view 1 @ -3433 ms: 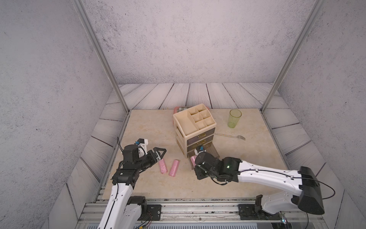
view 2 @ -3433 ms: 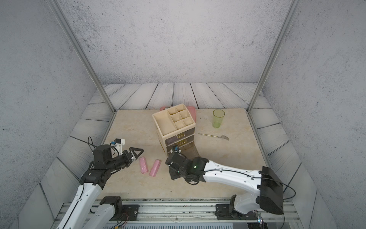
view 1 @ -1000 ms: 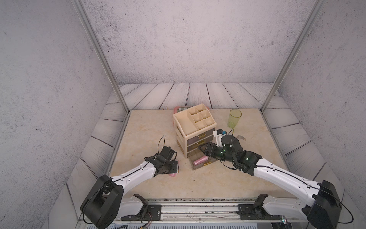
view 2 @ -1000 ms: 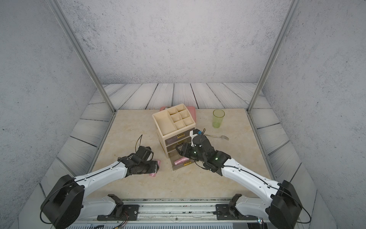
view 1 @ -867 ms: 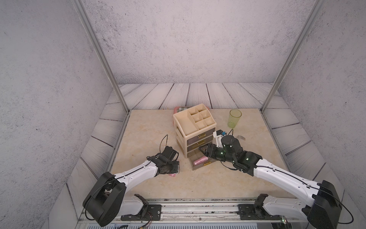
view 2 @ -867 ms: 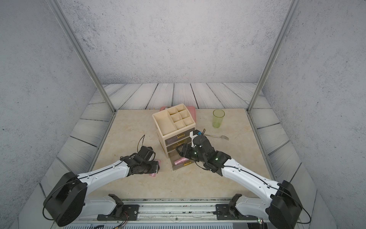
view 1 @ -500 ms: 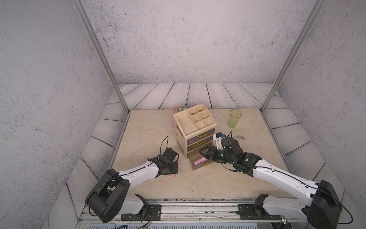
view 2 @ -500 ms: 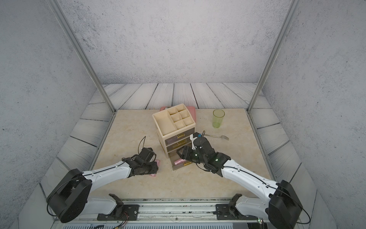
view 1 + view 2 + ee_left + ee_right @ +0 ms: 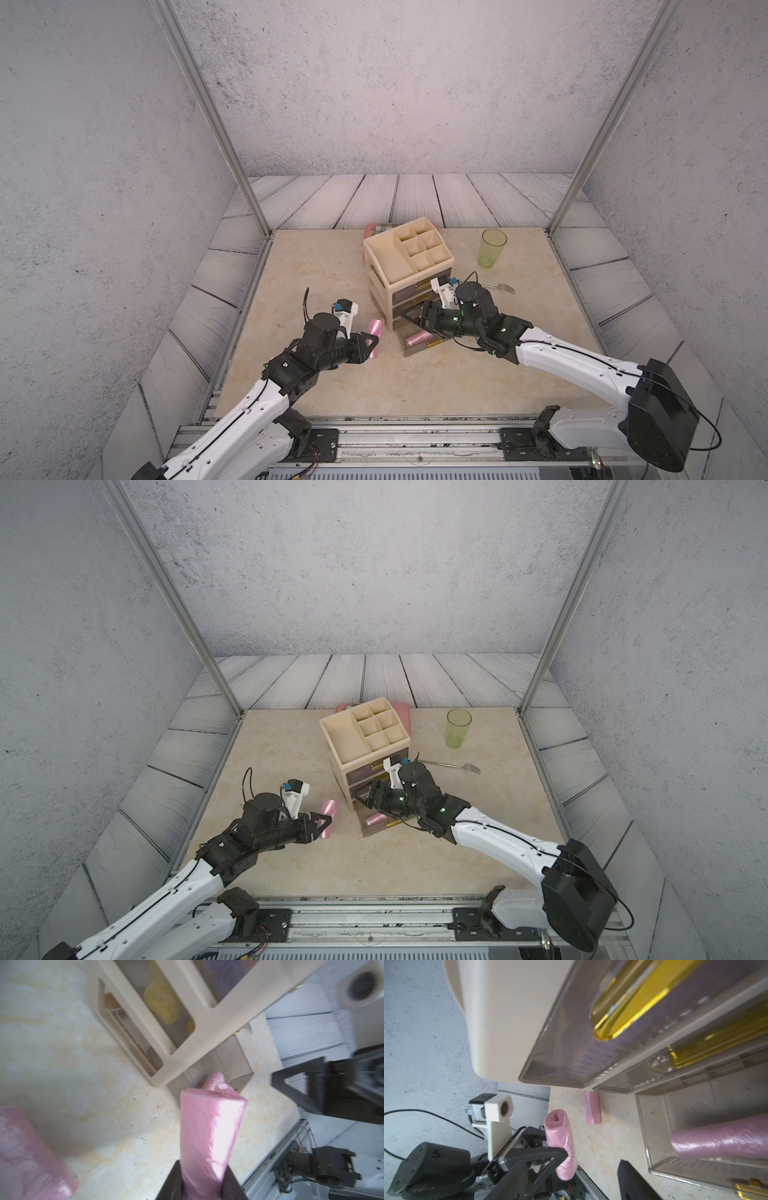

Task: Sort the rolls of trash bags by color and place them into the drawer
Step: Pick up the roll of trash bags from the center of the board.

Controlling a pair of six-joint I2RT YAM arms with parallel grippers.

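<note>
A lab test booth: grey walls [image 9: 395,83], aluminium posts [image 9: 208,120] (bare frame), arms [image 9: 582,365] on a rail [image 9: 415,440].

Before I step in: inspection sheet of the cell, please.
Surface: beige table, a few specks.
Job's things: organizer, bottom drawer open with stored pink roll; loose pink roll on table; yellow roll inside organizer.
Clutter: green cup, metal utensil, pink item behind organizer.
Claws: left claw shut on held pink roll; right claw open, empty, above bottom drawer.
Cables: black cable loops above left wrist.
Surroundings: grey walls, metal posts, front rail.
</note>
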